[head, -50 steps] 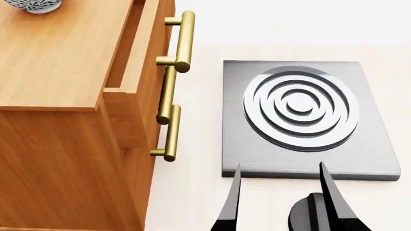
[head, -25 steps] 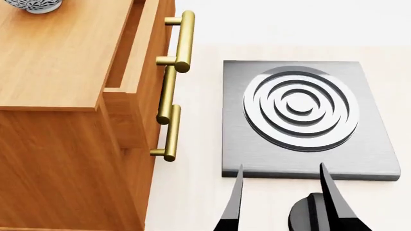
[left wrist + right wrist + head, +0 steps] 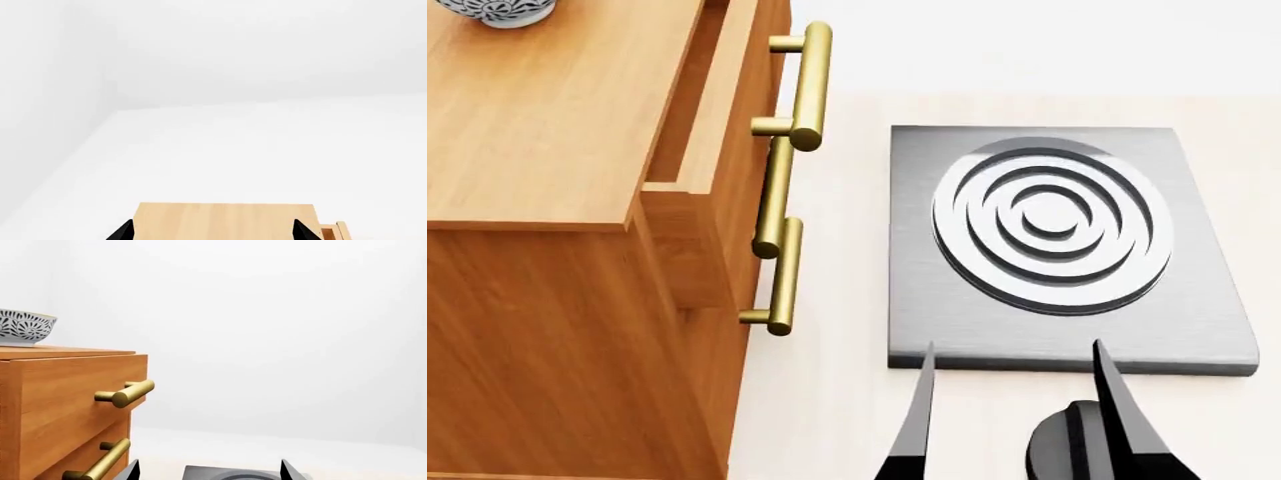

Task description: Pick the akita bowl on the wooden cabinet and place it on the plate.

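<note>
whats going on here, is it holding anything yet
Nothing is held yet. The bowl sits on top of the cabinet, untouched. The right gripper is open and empty, low beside the cabinet at the near edge of the grey stove slab. The left gripper is open too, with the cabinet top ahead of it. No plate shows in any view.

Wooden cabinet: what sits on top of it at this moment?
One akita bowl stands on the wooden cabinet at its far edge, cut off by the frame in the head view. The rest of the top shown is bare wood; no plate is in view.
</note>
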Robot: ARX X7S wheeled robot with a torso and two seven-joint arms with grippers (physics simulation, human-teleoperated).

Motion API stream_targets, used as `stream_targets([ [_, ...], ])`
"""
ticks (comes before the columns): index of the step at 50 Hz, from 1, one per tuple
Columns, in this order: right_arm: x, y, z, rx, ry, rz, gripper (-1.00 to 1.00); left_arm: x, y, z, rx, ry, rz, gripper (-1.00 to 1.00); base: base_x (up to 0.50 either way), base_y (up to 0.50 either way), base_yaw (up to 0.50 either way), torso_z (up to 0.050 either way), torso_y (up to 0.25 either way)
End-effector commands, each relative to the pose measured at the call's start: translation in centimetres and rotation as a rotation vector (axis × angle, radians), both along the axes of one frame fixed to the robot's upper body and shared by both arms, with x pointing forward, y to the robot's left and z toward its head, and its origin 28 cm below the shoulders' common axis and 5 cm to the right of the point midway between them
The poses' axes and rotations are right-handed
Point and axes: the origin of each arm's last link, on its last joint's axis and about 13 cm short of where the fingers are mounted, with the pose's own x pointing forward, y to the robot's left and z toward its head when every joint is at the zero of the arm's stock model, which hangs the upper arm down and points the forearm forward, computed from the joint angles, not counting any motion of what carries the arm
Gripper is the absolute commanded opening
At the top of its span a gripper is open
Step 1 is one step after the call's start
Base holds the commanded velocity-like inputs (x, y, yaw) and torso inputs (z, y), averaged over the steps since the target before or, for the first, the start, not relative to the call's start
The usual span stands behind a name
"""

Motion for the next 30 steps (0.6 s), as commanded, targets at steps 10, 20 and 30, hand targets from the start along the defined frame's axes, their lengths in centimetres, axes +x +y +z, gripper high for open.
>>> stream_targets([
  [10,-0.2,0.1,0.1,0.001,-0.008,0.006,1.0,-0.8,0.8,-0.6,-0.072,0.166,0.084,1.0,0.0,0.0,0.0,0.0,0.0],
  [20,-0.2,0.2,0.0,-0.003,-0.004,0.011,1.0,-1.3,1.1,-0.1,-0.107,0.171,0.099,1.0,0.0,0.0,0.0,0.0,0.0],
  [30,-0.1,0.2,0.0,0.002,-0.005,0.014,1.0,-1.4,1.1,-0.2,-0.092,0.187,0.099,1.0,0.0,0.0,0.0,0.0,0.0],
])
